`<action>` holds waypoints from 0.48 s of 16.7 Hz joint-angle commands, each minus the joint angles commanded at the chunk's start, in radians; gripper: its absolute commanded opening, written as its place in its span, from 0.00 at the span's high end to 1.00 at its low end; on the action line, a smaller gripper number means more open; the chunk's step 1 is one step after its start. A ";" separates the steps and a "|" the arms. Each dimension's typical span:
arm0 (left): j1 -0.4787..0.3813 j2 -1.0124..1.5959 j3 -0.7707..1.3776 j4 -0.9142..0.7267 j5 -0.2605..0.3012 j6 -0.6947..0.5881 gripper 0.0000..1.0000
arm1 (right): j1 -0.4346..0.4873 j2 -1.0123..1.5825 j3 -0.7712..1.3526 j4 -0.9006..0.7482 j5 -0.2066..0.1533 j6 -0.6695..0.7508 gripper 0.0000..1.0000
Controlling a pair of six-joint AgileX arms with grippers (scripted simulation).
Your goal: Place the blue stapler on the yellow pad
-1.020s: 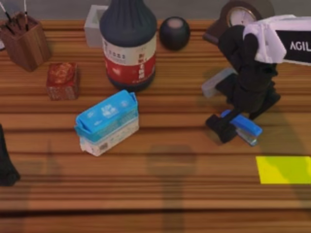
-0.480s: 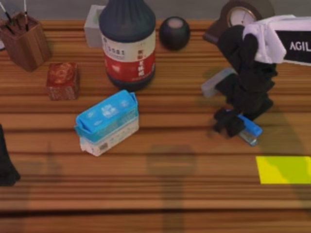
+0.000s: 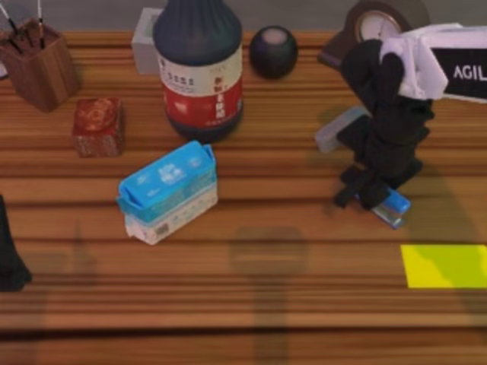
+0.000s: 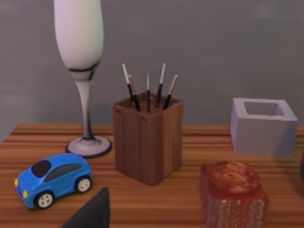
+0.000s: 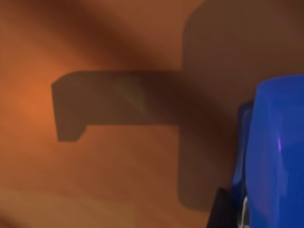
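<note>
Toward the right side of the wooden table [image 3: 274,304], the right gripper [image 3: 370,192] is down over the small blue stapler with the rounded top and grey metal base [image 3: 393,207]. Its dark fingers stand close on either side of the stapler's near end, and they appear to be closed on it, though the gripper body hides the contact from above. Only the stapler's far end shows past the fingers, pointing toward the table's right front. From the right wrist camera the stapler's glossy blue top [image 5: 275,152] fills one side of the picture, with bare wood and the gripper's shadow beside it.

A flat, plain bright yellow rectangular pad [image 3: 444,265] lies at the right edge of the table, nearer the front than the stapler and apart from it.

Behind the right arm stand a brown mantel clock with a white dial [image 3: 370,26] and a flat grey block [image 3: 340,128]. Near the middle of the table sit a blue-lidded white box [image 3: 167,192] and a tall dark bottle with a red and white label [image 3: 201,68], with a dark round ball [image 3: 273,51] just behind.

At the left edge the left gripper [image 3: 9,262] is parked, only partly in view. Its wrist camera looks at a wooden pen holder [image 4: 147,140], a blue toy car [image 4: 53,178], a white stemmed glass [image 4: 81,71], a red-brown cube [image 4: 231,194] and a hollow grey square box [image 4: 263,125].
</note>
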 joint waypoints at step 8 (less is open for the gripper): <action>0.000 0.000 0.000 0.000 0.000 0.000 0.00 | -0.002 -0.031 0.070 -0.077 0.003 0.000 1.00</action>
